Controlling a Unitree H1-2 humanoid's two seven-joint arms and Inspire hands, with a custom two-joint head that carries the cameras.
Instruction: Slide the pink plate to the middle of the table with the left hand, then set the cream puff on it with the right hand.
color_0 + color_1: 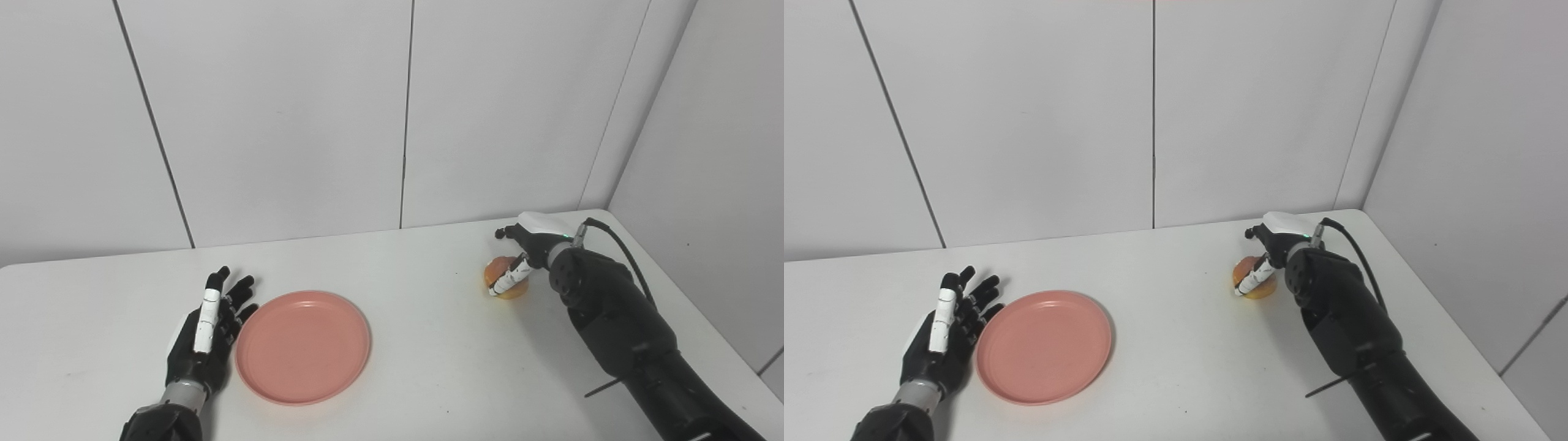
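Note:
The pink plate [303, 346] lies flat on the white table [416, 367], left of the middle. My left hand [207, 334] is open, fingers spread, right beside the plate's left rim. The cream puff [506, 280], orange-yellow and round, sits on the table at the right rear. My right hand [520, 254] is over it with fingers curled around its near side; it rests on the table. The same hand shows in the right eye view [1268, 251] on the cream puff [1254, 278].
White wall panels stand close behind the table and along its right side. A black cable [618, 245] loops from my right wrist. The table's right edge [704, 318] runs close to my right forearm.

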